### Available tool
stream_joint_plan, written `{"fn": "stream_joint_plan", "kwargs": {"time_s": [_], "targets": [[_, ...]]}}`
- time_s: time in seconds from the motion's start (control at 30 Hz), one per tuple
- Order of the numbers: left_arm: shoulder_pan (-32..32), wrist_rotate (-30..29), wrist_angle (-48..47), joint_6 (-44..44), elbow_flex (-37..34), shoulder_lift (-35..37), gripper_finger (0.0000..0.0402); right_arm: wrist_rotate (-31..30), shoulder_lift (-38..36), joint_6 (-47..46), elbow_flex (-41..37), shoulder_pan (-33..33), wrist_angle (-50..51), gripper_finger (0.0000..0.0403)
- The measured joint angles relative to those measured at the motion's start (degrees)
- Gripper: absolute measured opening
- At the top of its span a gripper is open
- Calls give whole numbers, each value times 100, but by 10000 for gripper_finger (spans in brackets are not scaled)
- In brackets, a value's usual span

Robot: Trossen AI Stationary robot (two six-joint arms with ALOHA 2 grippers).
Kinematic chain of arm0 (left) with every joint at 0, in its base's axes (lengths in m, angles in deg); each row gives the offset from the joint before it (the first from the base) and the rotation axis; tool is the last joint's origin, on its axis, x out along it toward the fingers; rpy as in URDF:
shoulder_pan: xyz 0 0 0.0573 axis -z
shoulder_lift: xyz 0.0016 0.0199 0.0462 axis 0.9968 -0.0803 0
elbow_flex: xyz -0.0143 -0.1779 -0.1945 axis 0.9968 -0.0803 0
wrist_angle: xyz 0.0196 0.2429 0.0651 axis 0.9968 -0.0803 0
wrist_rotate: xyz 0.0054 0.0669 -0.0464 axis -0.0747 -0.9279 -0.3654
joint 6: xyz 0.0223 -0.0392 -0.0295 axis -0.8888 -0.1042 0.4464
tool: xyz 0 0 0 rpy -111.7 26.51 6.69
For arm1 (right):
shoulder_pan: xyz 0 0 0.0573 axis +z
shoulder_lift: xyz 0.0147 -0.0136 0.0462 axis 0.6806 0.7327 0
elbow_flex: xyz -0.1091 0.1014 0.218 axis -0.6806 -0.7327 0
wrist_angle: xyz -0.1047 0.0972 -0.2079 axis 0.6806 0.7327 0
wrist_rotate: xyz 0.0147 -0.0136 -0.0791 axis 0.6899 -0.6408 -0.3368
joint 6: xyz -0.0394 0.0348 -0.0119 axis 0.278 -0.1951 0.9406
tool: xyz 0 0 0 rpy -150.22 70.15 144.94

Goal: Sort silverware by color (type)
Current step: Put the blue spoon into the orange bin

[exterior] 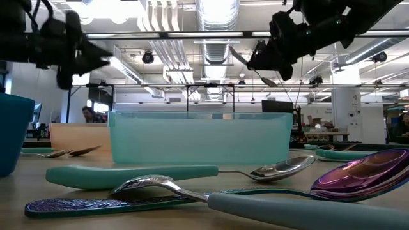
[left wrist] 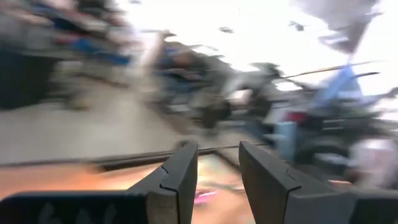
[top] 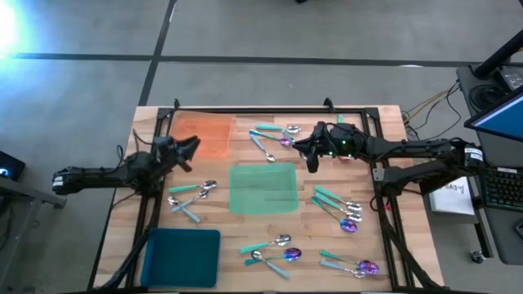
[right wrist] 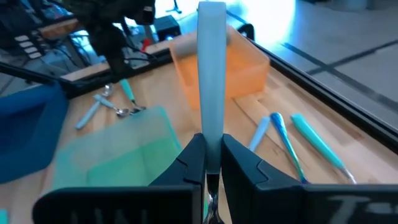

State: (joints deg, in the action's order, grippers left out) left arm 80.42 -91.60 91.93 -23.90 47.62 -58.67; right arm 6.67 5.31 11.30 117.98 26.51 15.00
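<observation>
nearest the front edge of the table (top: 122, 253), the dark teal bin (top: 181, 257) sits at the left corner, and loose spoons lie to its right: one cluster (top: 271, 250) near the middle front, another (top: 350, 263) toward the right corner. bare wood shows between these clusters and the bin.

at mid table the green bin (top: 263, 189) stands in the centre. a few spoons (top: 191, 196) lie just to its left, and another group (top: 339, 207) lies to its right, close to the right rail of the black frame. narrow strips of open wood separate the green bin from both groups.

above the left side, the left gripper (top: 191, 150) hangs beside the orange bin (top: 214, 135), its fingers (left wrist: 180, 180) spread apart with nothing between them.

farther back, the right gripper (top: 310, 155) is raised over the gap between the green bin and the far spoons (top: 274, 137). its fingers are closed tight on a pale grey-blue spoon handle (right wrist: 211, 68), which sticks straight out ahead of them toward the orange bin; the spoon's head cannot be seen in the wrist view. the far spoons lie just right of the orange bin, near the back rail.
</observation>
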Motion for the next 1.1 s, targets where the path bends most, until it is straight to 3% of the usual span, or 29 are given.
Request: {"fn": "stream_joint_plan", "kwargs": {"time_s": [0.1,0.27,0.5,0.7,0.97,1.1], "targets": [[7,648,746,-32,0,-331,103,9,0,84,0,137,-240,23],[7,697,1309,56,0,-1192,103,10,0,136,0,426,-581,23],[4,778,2834,-45,179,-3011,103,13,126,200,0,671,-1102,23],[4,854,2735,-712,1061,-4389,103,6,414,189,0,673,-1296,24],[13,876,2941,-1419,1916,-5541,103,9,483,148,0,675,-1402,24],[17,1642,3523,-1431,2193,-6194,103,97,483,309,0,677,-1574,24]]}}
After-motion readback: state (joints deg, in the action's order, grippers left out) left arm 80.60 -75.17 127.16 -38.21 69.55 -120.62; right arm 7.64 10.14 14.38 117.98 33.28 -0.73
